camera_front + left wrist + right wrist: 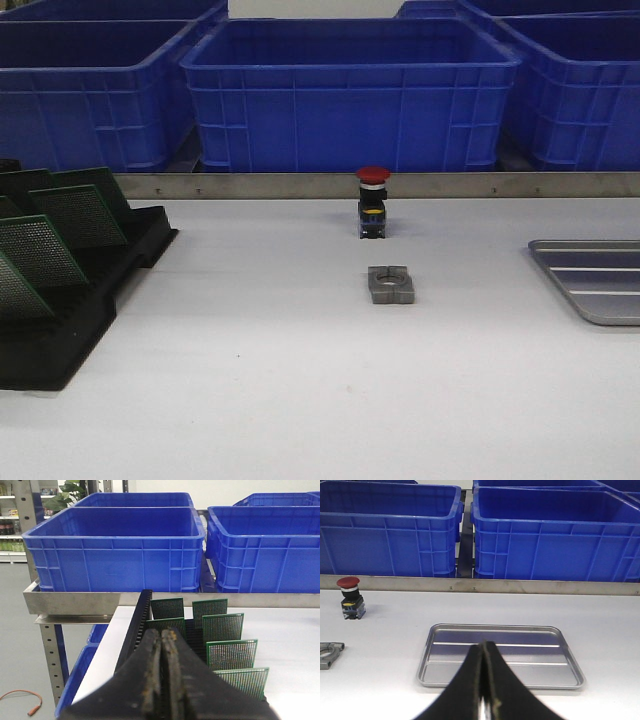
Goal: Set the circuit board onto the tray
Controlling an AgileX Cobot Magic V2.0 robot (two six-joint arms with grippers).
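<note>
Several green perforated circuit boards point(75, 215) stand upright in a black slotted rack point(60, 330) at the left of the table. They also show in the left wrist view point(222, 627). The empty silver-grey tray point(595, 280) lies at the right edge of the table and shows whole in the right wrist view point(500, 655). My left gripper point(164, 635) is shut and empty, just short of the rack. My right gripper point(484, 647) is shut and empty, above the near rim of the tray. Neither gripper shows in the front view.
A red-capped push button point(372, 200) stands mid-table, with a grey metal bracket point(391, 284) just in front of it. Big blue plastic bins point(350, 90) stand behind a steel rail point(300, 185) along the back. The table's left edge drops off beside the rack point(95, 665).
</note>
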